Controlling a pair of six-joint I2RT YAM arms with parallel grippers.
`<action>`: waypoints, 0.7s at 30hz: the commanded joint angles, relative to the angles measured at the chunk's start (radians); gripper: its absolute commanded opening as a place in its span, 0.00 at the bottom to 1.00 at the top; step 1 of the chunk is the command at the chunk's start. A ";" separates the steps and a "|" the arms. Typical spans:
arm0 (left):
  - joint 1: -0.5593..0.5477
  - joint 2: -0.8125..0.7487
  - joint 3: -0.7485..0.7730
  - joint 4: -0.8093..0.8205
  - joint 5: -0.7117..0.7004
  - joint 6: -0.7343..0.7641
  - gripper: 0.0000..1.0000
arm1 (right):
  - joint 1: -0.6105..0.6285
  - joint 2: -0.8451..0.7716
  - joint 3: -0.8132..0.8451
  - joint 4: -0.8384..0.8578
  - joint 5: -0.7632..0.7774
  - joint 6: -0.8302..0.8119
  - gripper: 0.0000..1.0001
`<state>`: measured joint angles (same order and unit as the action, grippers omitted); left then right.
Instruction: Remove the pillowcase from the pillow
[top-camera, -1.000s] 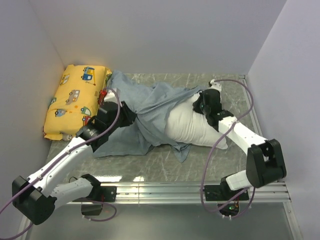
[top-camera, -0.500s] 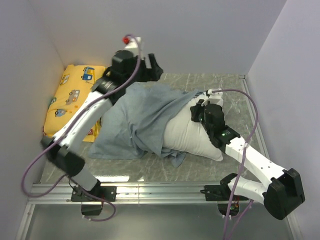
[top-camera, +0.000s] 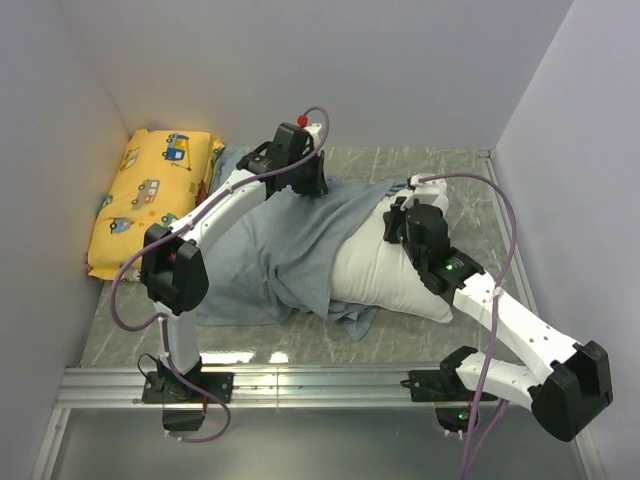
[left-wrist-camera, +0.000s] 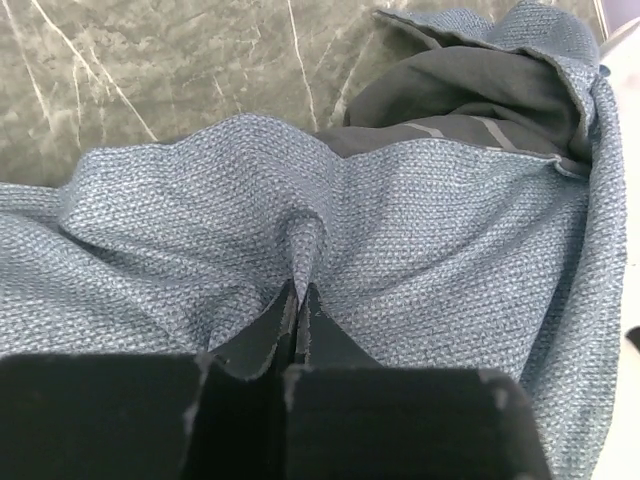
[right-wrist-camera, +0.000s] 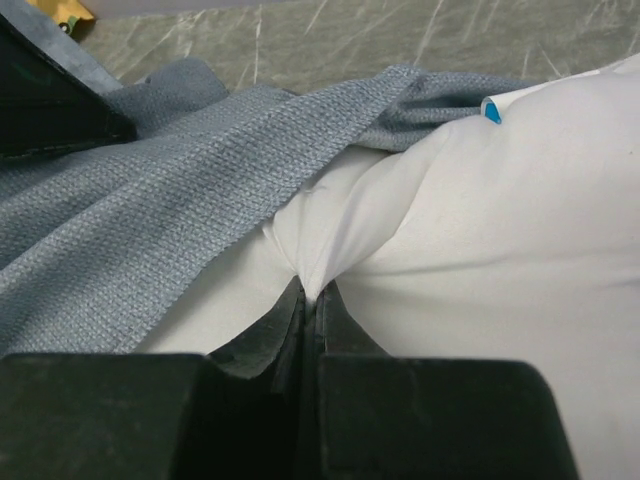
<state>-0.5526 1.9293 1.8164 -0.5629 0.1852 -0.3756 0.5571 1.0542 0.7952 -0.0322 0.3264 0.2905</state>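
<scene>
The pillowcase (top-camera: 280, 245) lies inside out, pale blue-grey, spread over the left half of the white pillow (top-camera: 385, 275). My left gripper (top-camera: 310, 185) is shut on a fold of the pillowcase (left-wrist-camera: 400, 220) at its far edge; the dark striped outer side (left-wrist-camera: 470, 100) shows in the left wrist view. My right gripper (top-camera: 395, 228) is shut on a pinch of the pillow's white fabric (right-wrist-camera: 480, 230) near the pillowcase edge (right-wrist-camera: 180, 210). The pillow's right half is bare.
A yellow cushion (top-camera: 150, 205) printed with cartoon cars lies against the left wall. Walls close in at the back, left and right. A metal rail (top-camera: 320, 380) runs along the near edge. Cables loop from both arms.
My left gripper has swung from near the cushion toward the back wall and to the right, onto the pillowcase's far edge. The pillowcase has not bunched further left. The right gripper has moved up and to the side.
</scene>
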 joint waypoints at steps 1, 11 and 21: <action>0.023 -0.052 0.047 -0.029 -0.048 0.009 0.00 | 0.007 -0.039 0.108 0.040 0.063 -0.019 0.00; 0.249 -0.230 -0.101 0.098 0.009 -0.079 0.07 | 0.000 -0.091 0.134 -0.046 0.143 -0.017 0.00; 0.281 -0.280 -0.121 0.052 -0.154 -0.075 0.00 | -0.016 -0.054 0.190 -0.104 0.224 -0.010 0.00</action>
<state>-0.3283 1.7134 1.7008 -0.5282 0.1577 -0.4583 0.5648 1.0180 0.8898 -0.1669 0.4164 0.2913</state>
